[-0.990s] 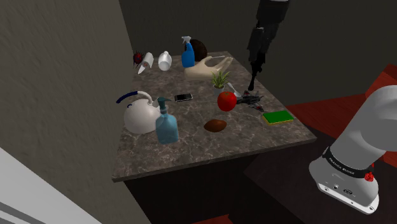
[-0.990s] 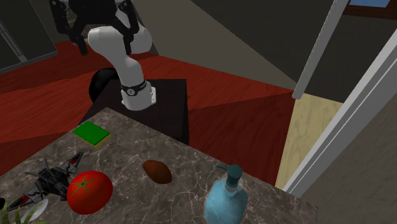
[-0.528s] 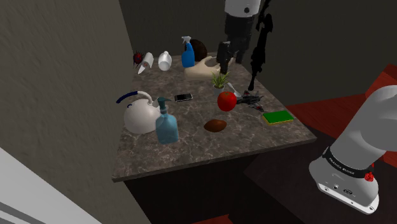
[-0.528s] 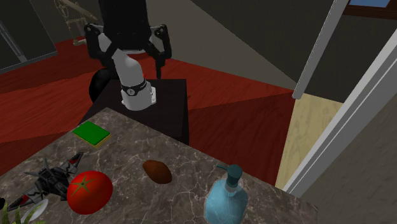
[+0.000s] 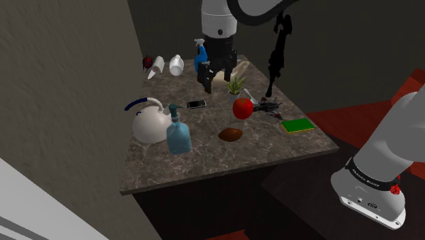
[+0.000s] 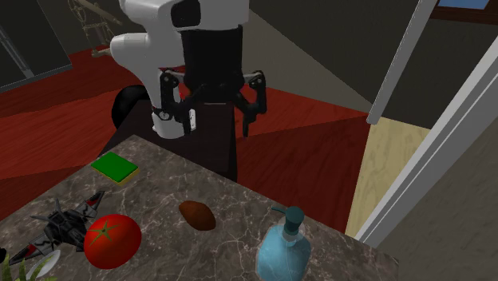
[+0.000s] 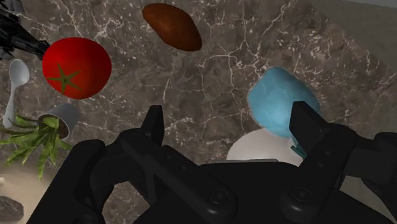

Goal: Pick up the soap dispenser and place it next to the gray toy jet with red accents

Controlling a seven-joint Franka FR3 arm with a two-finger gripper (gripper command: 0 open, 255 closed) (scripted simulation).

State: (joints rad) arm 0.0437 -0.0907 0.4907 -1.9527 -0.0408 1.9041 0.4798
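Note:
The soap dispenser (image 5: 178, 133) is a blue bottle with a darker pump top, standing near the table's front beside a white kettle (image 5: 149, 123). It also stands at the table edge (image 6: 284, 249) and lies beyond my fingertips (image 7: 282, 102). The gray toy jet with red accents (image 5: 268, 107) lies past a red tomato (image 5: 242, 108), toward the shoulder view's right; the second exterior view has the jet (image 6: 69, 223) too. My gripper (image 5: 213, 80) hangs open and empty above the back middle of the table, well apart from the dispenser. Its fingers (image 7: 153, 122) stand wide apart.
A brown oval object (image 5: 231, 134) lies between dispenser and tomato. A green sponge (image 5: 297, 125) sits at the right edge, with a potted plant (image 5: 235, 84), spoon (image 7: 16, 81) and phone (image 5: 196, 104) mid-table. A spray bottle (image 5: 201, 56), white bottle (image 5: 176, 65) and cup (image 5: 156, 65) line the back.
My arm has swung from beyond the table's right side to over its back middle, and the gripper has come down into view. Nothing on the table has moved.

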